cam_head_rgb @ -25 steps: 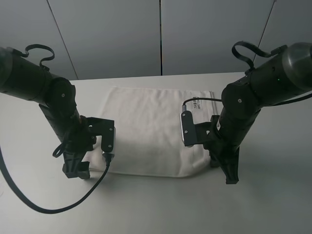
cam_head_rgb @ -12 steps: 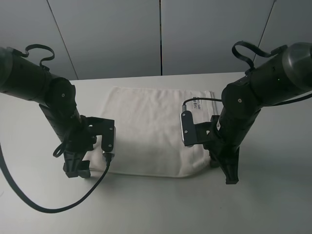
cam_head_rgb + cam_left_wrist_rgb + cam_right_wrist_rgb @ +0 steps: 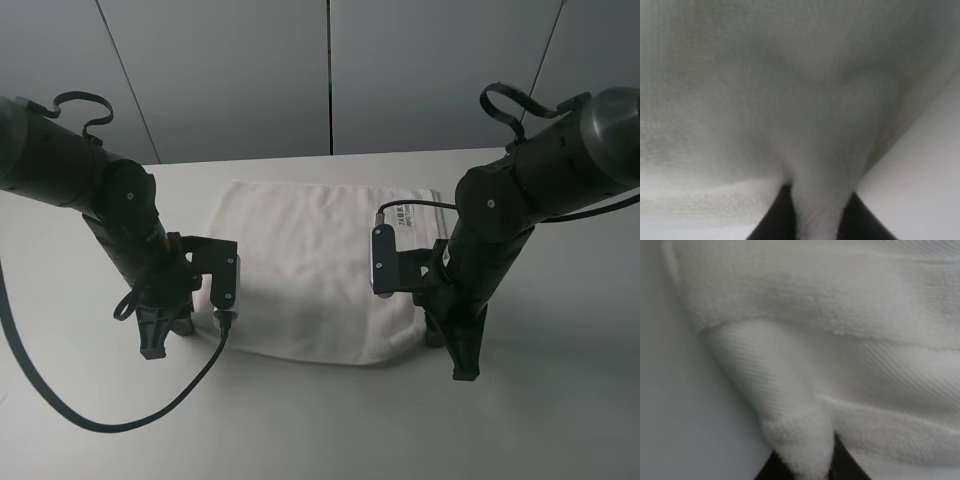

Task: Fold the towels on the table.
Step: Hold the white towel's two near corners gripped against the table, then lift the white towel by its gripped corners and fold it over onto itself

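The off-white towel [image 3: 310,265] lies spread on the white table [image 3: 330,430], with its grey-printed label [image 3: 400,213] at the far right corner. My left gripper [image 3: 183,322] is shut on the towel's near left corner. In the left wrist view the cloth [image 3: 805,100] is pinched between the dark fingertips [image 3: 775,222] of that gripper [image 3: 815,222]. My right gripper [image 3: 436,328] is shut on the near right corner. In the right wrist view a fold of towel [image 3: 805,390] sits between the tips of that gripper [image 3: 805,465]. Both corners are close to the table.
A black cable [image 3: 110,420] loops from the left arm across the table's near left part. Grey wall panels [image 3: 330,70] stand behind the table's far edge. Bare tabletop lies in front of the towel and to both sides.
Both grippers have barely moved at the near corners. The towel's near edge lies about where it did.
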